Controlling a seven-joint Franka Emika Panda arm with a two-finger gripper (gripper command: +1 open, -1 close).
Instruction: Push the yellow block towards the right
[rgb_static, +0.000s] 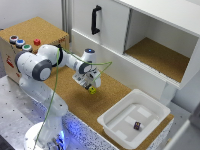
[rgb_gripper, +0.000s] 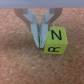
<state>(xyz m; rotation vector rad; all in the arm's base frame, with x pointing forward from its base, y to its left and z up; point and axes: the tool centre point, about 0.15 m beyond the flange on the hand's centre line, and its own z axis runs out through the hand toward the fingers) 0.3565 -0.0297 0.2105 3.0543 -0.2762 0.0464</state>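
Note:
The yellow block (rgb_static: 92, 90) is a tiny bright yellow cube on the cork tabletop (rgb_static: 75, 102). In the wrist view the yellow block (rgb_gripper: 55, 42) shows dark letters "N" and "R" on its faces. My gripper (rgb_static: 90, 84) hangs right beside the block, pointing down. In the wrist view the gripper (rgb_gripper: 40, 43) has its two fingers (rgb_gripper: 33, 29) pressed together with nothing between them. The fingertips stand right beside the block, touching or almost touching one of its side faces.
A white bin (rgb_static: 150, 107) holding a dark small cube (rgb_static: 137, 125) stands at the exterior view's right, close to the block. A white cabinet with an open compartment (rgb_static: 160, 55) and a black handle (rgb_static: 95, 20) runs behind. A cork-topped box (rgb_static: 35, 27) carries coloured buttons and a red piece (rgb_static: 37, 42).

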